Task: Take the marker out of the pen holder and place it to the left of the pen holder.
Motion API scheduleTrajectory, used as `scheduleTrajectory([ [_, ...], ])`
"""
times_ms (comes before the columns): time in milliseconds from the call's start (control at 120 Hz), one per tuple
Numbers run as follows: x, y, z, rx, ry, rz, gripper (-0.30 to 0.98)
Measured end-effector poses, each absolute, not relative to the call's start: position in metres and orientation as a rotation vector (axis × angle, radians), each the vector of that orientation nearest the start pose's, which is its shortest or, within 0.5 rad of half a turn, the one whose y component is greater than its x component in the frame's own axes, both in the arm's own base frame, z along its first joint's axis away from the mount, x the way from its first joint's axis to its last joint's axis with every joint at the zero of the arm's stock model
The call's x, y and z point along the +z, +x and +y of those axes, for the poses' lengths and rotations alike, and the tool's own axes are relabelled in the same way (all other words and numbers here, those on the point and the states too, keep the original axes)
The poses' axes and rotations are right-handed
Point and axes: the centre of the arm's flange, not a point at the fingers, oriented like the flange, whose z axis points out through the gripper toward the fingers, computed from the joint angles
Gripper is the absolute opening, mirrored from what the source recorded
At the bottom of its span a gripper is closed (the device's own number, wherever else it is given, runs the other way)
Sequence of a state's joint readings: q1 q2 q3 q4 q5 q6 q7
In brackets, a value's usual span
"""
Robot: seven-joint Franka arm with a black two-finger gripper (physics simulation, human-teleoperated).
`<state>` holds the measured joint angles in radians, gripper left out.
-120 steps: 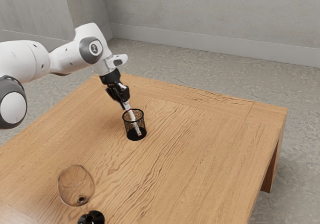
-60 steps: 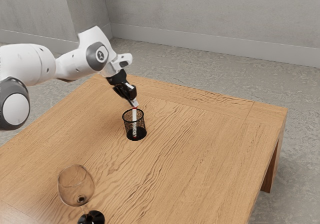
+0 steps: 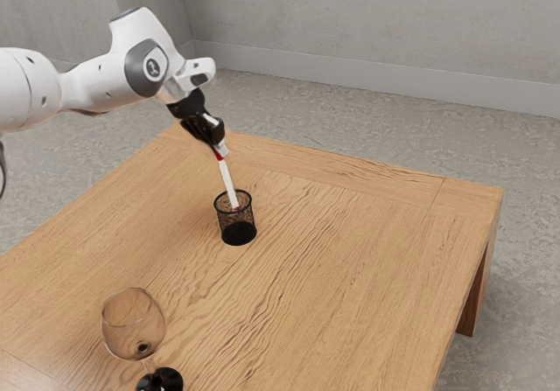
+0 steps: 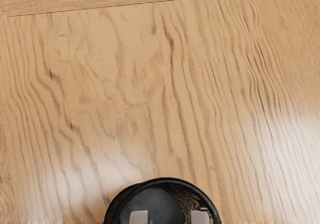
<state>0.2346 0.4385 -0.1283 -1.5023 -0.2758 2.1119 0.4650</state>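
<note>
In the exterior view my gripper [image 3: 220,149] is above the pen holder, shut on the top of the white marker [image 3: 227,181] near its red band. The marker hangs slightly tilted, its lower end just within the mouth of the black mesh pen holder [image 3: 237,232], which stands upright on the table. From the wrist view, the holder's round rim [image 4: 165,179] appears at the lower edge, with the pale tips of my gripper [image 4: 169,218] over it.
A wooden table [image 3: 350,251] carries all of this. An upturned-looking clear glass [image 3: 133,323] with a dark base [image 3: 161,380] stands nearer the exterior camera, away from the holder.
Over the last second my gripper first shifted toward the exterior view's right, then rose and moved back left. The marker came up with it; the holder stayed where it was.
</note>
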Motion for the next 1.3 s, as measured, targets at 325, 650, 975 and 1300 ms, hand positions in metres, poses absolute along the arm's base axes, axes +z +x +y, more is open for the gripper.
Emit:
scheduleTrajectory([
  [325,0.483,0.621,0.109,-0.379,-3.273,0.270,-0.10],
  [650,0.416,0.602,0.172,-0.003,-3.275,0.187,-0.10],
  [975,0.402,0.590,0.182,0.147,-3.293,0.201,0.47],
  [1300,0.560,0.624,-0.010,-0.168,-2.983,0.835,0.64],
])
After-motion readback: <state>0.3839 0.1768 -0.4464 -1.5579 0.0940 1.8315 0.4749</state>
